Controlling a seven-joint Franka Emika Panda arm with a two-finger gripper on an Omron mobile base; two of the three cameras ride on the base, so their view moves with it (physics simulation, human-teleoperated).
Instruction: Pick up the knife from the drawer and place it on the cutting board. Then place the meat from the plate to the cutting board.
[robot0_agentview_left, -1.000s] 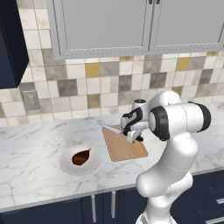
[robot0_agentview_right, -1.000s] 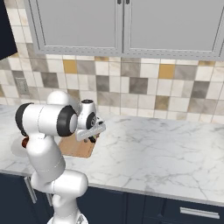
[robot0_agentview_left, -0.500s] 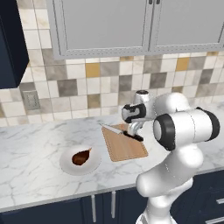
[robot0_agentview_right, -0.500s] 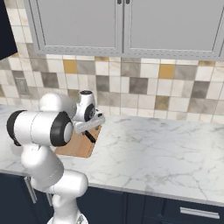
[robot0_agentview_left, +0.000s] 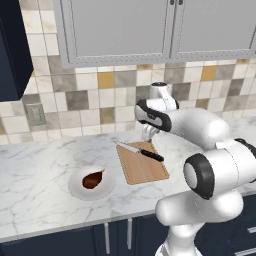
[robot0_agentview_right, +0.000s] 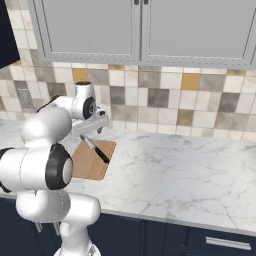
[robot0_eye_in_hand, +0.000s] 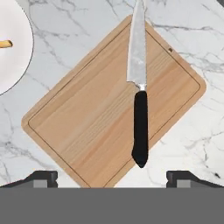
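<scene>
1. Arm bent forward over the surface (robot0_agentview_left: 45, 160); the wrist hangs above the far edge of the cutting board (robot0_agentview_left: 142, 165), hand pointing down.
2. Pincer (robot0_eye_in_hand: 111, 177) released: finger tips spread wide at the two sides of the hand view, nothing between them.
3. Knife (robot0_eye_in_hand: 139, 94) lies flat across the cutting board, clear of the fingers; the blade tip overhangs one edge, the black handle end reaches the opposite edge.
4. Meat (robot0_agentview_left: 92, 179) sits on the plate (robot0_agentview_left: 75, 187), just beside the board on the marble surface.
</scene>
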